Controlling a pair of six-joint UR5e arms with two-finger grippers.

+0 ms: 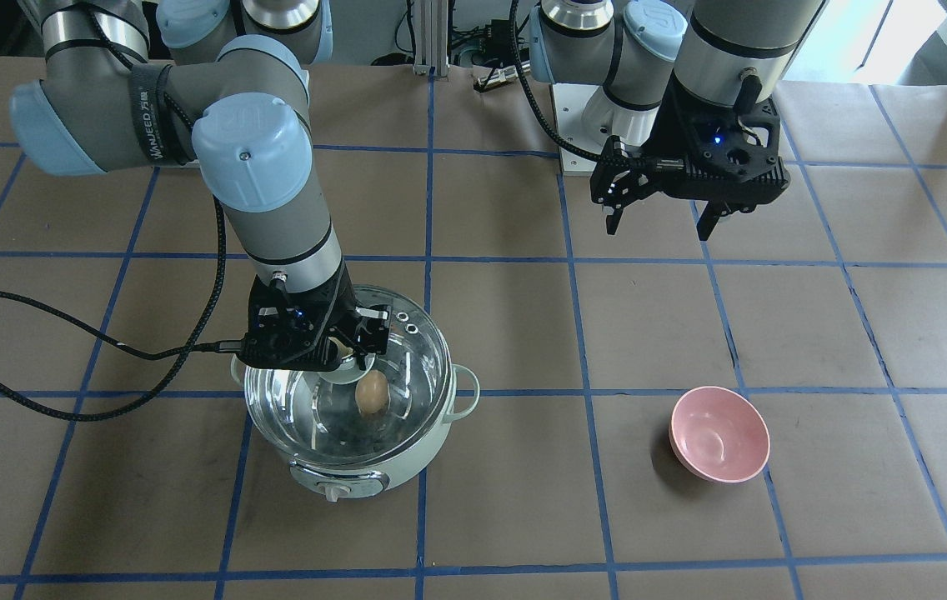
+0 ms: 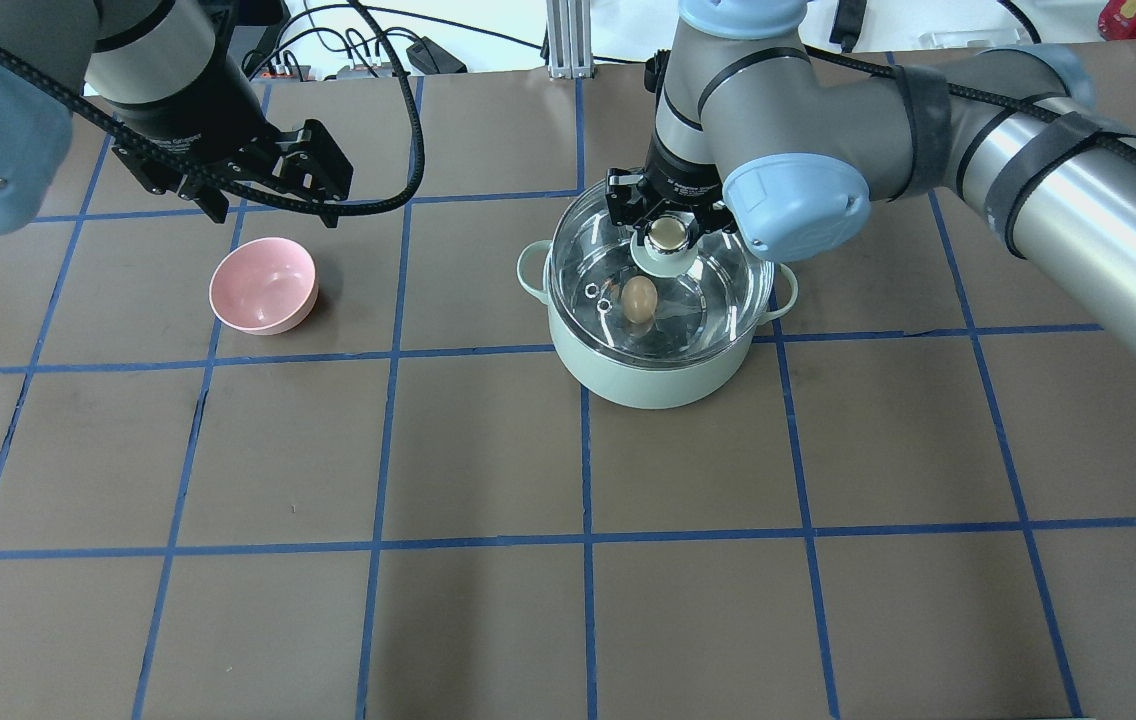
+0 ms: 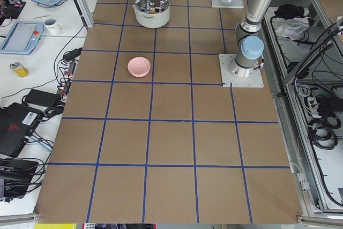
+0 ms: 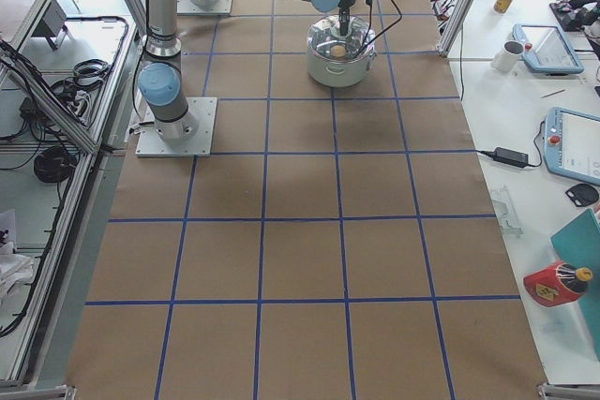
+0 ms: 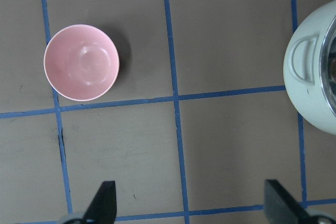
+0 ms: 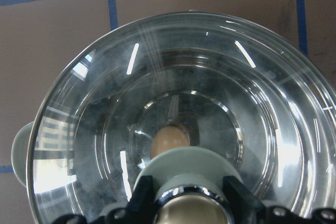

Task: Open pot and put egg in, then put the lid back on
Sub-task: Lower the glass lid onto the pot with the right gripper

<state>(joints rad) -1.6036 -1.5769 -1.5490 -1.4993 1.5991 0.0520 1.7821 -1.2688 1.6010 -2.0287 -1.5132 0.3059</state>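
Observation:
The mint-green pot (image 1: pixel 357 468) stands on the table, also seen in the overhead view (image 2: pixel 658 380). The clear glass lid (image 1: pixel 419 350) sits on its rim. The tan egg (image 1: pixel 372 393) lies inside on the steel bottom, visible through the glass in the overhead view (image 2: pixel 639 298) and the right wrist view (image 6: pixel 169 140). My right gripper (image 2: pixel 668 232) is over the pot's middle, its fingers closed around the lid's knob (image 6: pixel 189 211). My left gripper (image 2: pixel 273 215) hangs open and empty above the table, behind the pink bowl.
A small empty pink bowl (image 2: pixel 263 285) stands about two grid squares to the pot's left, also in the left wrist view (image 5: pixel 81 62). The table is brown paper with blue tape lines. A black cable (image 1: pixel 65 333) trails beside the pot.

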